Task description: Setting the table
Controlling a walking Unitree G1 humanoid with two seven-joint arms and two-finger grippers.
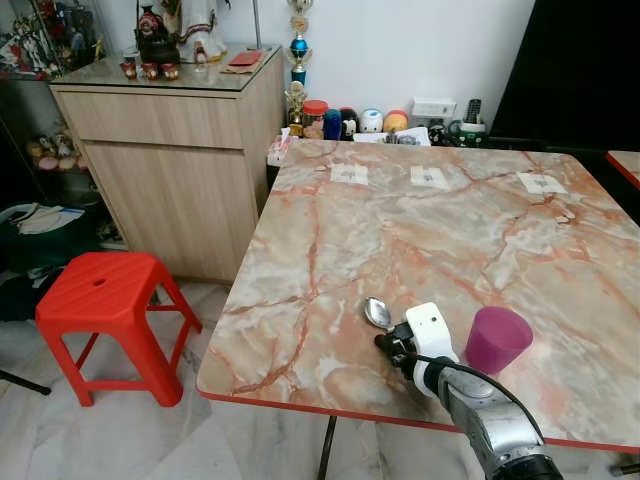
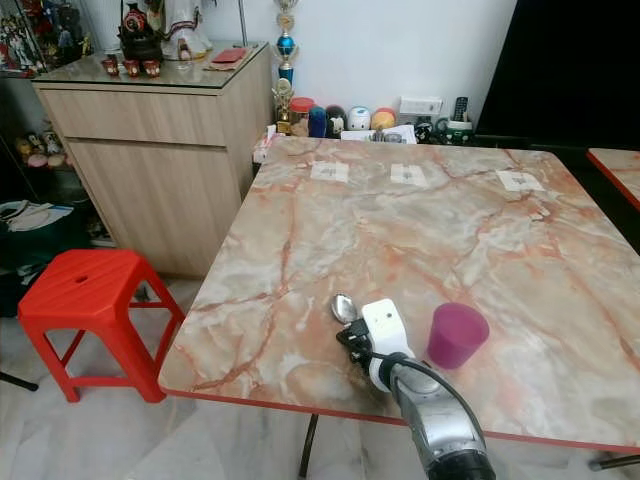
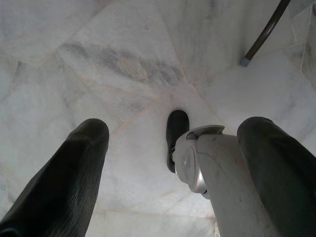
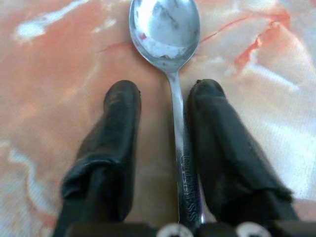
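The right end effector sits low over the near edge of the marble-patterned surface, its silver arm reaching in from the lower right. In the right wrist view its two black fingers stand apart on either side of a metal spoon. The spoon's handle runs between them, lying against one finger with a gap to the other, so the end effector is released rather than clamped on it. The spoon lies flat on the surface, bowl up and pointing away from the robot, near the front edge.

Just to the right of the wrist stands a purple plastic cup, upright on the surface, near the spoon but apart from it. Three small white paper squares lie in a row near the far side of the surface.

The left end effector hangs idle, pointed at the pale marble floor, fingers spread wide.

A red plastic stool stands on the floor to the left of the surface, and a wooden cabinet with figurines on its glass top is behind it.
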